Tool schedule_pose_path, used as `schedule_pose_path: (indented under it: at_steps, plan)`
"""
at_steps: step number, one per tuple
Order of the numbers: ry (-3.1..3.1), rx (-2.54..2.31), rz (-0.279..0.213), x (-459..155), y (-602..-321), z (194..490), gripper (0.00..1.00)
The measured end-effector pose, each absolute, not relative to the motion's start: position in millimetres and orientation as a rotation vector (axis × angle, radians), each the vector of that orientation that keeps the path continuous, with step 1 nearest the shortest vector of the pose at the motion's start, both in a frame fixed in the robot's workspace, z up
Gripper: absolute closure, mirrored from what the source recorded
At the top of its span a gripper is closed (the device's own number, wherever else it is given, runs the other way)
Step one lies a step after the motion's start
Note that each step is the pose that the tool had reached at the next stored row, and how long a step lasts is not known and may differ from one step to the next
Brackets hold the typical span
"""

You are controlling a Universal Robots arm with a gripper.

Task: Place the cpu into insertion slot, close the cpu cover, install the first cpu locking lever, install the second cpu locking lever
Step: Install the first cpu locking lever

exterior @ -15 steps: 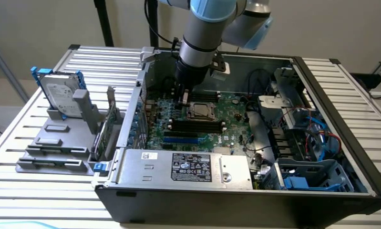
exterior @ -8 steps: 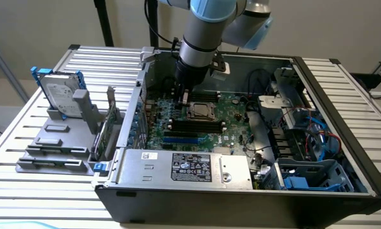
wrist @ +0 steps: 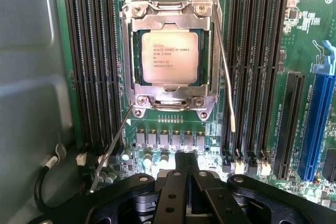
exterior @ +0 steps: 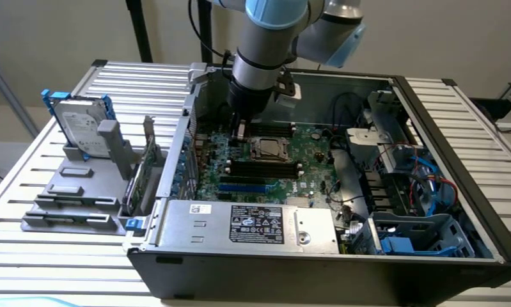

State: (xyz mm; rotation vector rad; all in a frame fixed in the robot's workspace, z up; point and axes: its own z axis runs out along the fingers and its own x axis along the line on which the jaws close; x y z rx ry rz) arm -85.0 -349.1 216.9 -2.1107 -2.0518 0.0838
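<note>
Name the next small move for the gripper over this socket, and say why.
Probably shift the shut gripper toward the nearer locking lever and press it down. The cpu lies under the closed cpu cover, while that lever and the other lever look unlatched.

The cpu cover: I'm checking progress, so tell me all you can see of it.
The cpu cover is a silvery metal frame with a square central opening, lying flat over the cpu, whose pale top shows through it. Screws sit at its corners. Two thin wire levers angle away beside it.
</note>
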Motion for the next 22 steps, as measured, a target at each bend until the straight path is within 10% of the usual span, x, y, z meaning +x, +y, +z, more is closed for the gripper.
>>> schedule_pose_path:
  at_steps: [22]
  plan:
    - [-1.796,-2.268,0.005,-86,-349,230,0.89]
